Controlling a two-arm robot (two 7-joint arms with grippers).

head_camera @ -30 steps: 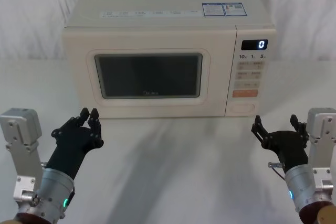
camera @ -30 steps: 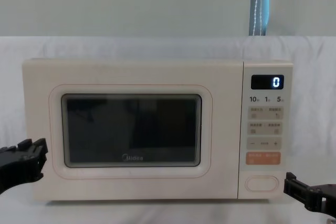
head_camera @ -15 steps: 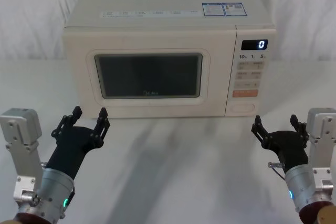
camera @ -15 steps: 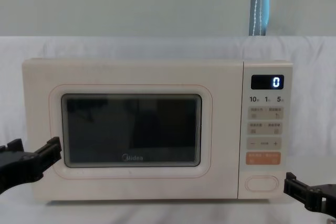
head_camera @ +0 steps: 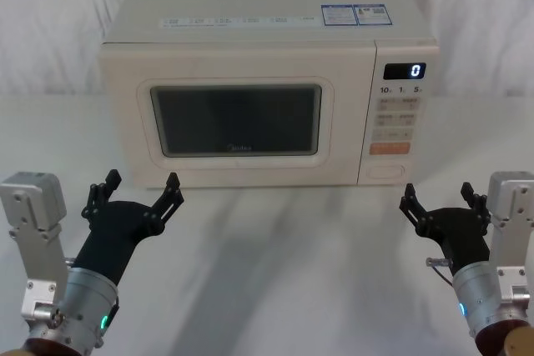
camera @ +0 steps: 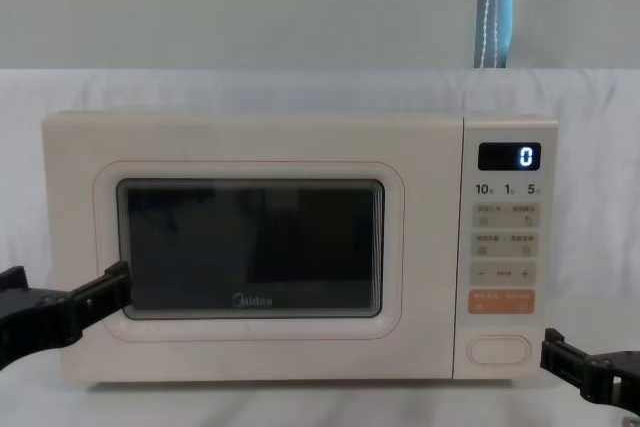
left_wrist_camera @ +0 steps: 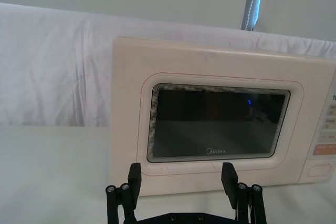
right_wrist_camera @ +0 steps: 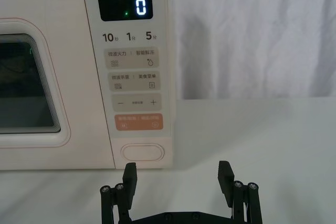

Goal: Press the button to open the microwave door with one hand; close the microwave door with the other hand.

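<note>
The microwave door (head_camera: pixel 238 118) is closed. Both the left gripper (head_camera: pixel 138 193) and the right gripper (head_camera: pixel 442 203) are spread wide and hold nothing. The right wrist view shows the button (right_wrist_camera: pixel 143 152) close up.

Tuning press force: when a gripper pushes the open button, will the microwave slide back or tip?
Probably stays put: the microwave is a wide, low box sitting flat on the cloth-covered table, so tipping looks unlikely. The button sits low at the front's right corner, so a hard push might twist it slightly on the cloth.
</note>
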